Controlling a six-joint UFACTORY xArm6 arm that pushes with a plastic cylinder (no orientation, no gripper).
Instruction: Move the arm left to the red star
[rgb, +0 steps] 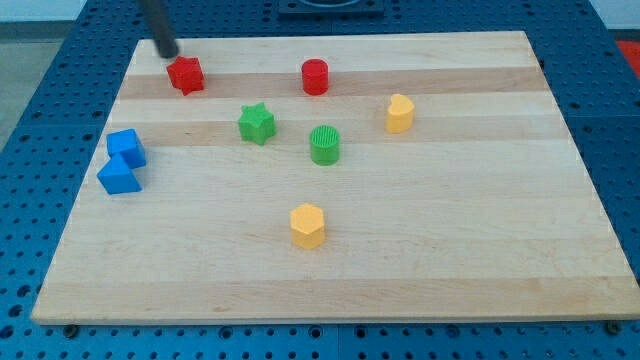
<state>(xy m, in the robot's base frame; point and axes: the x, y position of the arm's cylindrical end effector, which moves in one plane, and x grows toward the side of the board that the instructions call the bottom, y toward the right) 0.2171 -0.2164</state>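
Pale wood makes up the board (330, 290), lying on a blue perforated table (40, 100). Nearest the view's bottom sits a yellow hexagon (308, 225). Further up, at the view's left, two blue blocks (123, 161) touch each other. In the middle are a green star (257, 124) and a ribbed green cylinder (325, 145), with a yellow heart-like block (400, 113) to their right. Beyond them, near the view's top, stand a red cylinder (315, 76) and the red star (185, 74), which lies in the top left part of the board.

My tip (167, 51) is a bare rod holding nothing; it is moving just above and left of the red star, close but seemingly not touching. I judge the step nearly done: only a small, slow move down the view would bring it level with the star's left side, and it should stay clear of the star's points to avoid nudging it.
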